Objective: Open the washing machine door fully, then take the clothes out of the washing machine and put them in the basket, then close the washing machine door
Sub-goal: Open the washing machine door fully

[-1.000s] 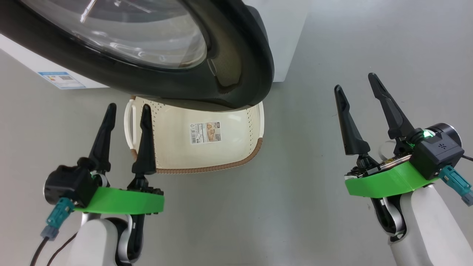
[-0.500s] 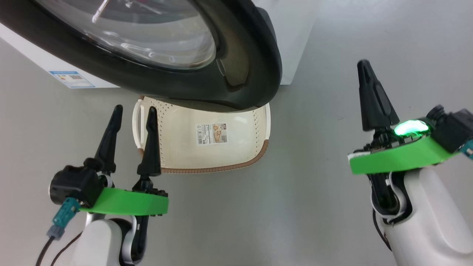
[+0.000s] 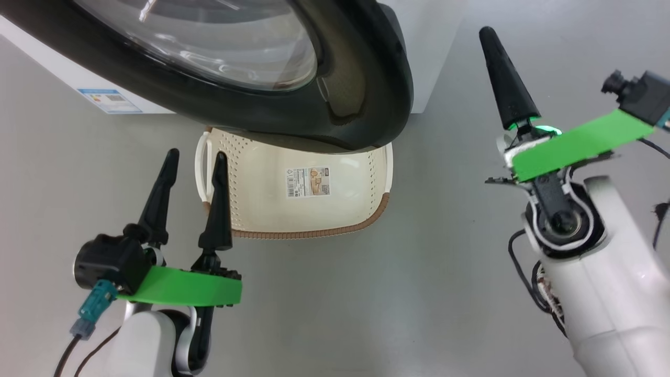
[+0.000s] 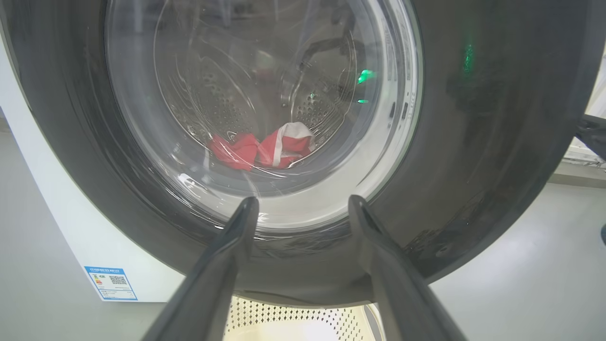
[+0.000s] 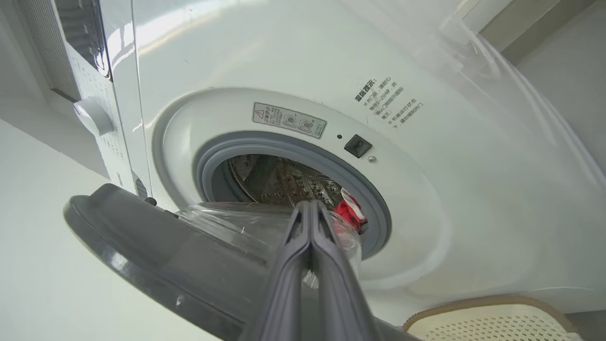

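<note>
Plainly, in the head view the washing machine door [image 3: 366, 104] stands part open at 12 o'clock, its black rim hanging over the basket [image 3: 314, 234], which sits on the floor at the centre. The left hand [image 3: 196, 153], at 8 o'clock, is spread and empty above the basket's left side. The right hand [image 3: 489, 36], at 2 o'clock, is closed on nothing, near the door's free edge but apart from it.

In the left wrist view the clothes [image 4: 262, 149] show red through the glass, low in the drum at the centre. A blue sticker [image 4: 111, 282] marks the washing machine [image 4: 71, 227] at 8 o'clock.

In the right wrist view the closed fingers aim at the gap between the door and the grey ring [image 5: 208, 161], with the clothes at 3 o'clock in the opening. The step in hand looks like swinging the door wide. That would go best with the right hand slipped behind the free edge, pushing the inner face in an arc about the hinge. The basket and the left hand lie close under that swing.
</note>
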Controlling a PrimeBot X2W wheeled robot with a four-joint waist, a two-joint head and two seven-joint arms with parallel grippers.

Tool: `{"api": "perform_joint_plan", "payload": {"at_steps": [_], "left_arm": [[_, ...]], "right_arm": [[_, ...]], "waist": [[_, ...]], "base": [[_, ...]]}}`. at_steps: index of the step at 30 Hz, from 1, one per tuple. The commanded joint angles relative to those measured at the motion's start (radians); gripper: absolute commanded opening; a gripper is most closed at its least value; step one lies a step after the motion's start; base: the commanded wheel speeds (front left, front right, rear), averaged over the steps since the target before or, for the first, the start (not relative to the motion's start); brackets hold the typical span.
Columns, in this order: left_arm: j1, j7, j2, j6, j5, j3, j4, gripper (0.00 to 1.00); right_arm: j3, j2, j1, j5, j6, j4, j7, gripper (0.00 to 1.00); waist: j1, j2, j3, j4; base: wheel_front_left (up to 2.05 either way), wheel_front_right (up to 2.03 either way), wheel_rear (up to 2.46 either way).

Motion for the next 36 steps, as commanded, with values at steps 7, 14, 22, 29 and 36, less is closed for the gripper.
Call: {"api": "perform_joint_plan", "payload": {"at_steps": [7,14,22,29,36], "left_arm": [[0.003,-0.008,0.019,-0.002,0.000,0.036,-0.029,1.00],[0.003,-0.008,0.019,-0.003,0.008,0.037,-0.031,1.00],[-0.003,-0.008,0.019,-0.001,0.008,0.035,-0.028,1.00],[-0.012,-0.008,0.019,0.004,-0.001,0.026,-0.020,1.00],[-0.017,-0.008,0.019,0.005,-0.007,0.016,-0.014,1.00]], "right_arm": [[-0.004,-0.021,-0.092,0.275,0.007,0.020,0.247,0.00],[0.004,-0.038,-0.163,0.407,0.007,0.084,0.437,0.00],[0.025,-0.031,-0.214,0.453,0.007,0.145,0.539,0.00],[0.038,-0.027,-0.272,0.480,0.007,0.191,0.624,0.00],[0.037,-0.024,-0.306,0.506,0.007,0.234,0.684,0.00]], "waist": [[0.0000,0.0000,0.008,0.002],[0.0000,0.0000,0.014,0.001],[0.0000,0.0000,0.028,0.003],[0.0000,0.0000,0.041,0.010],[0.0000,0.0000,0.049,0.021]], "base": [[0.00,0.00,0.00],[0.00,0.00,0.00],[0.00,0.00,0.00],[0.00,0.00,0.00],[0.00,0.00,0.00]]}}
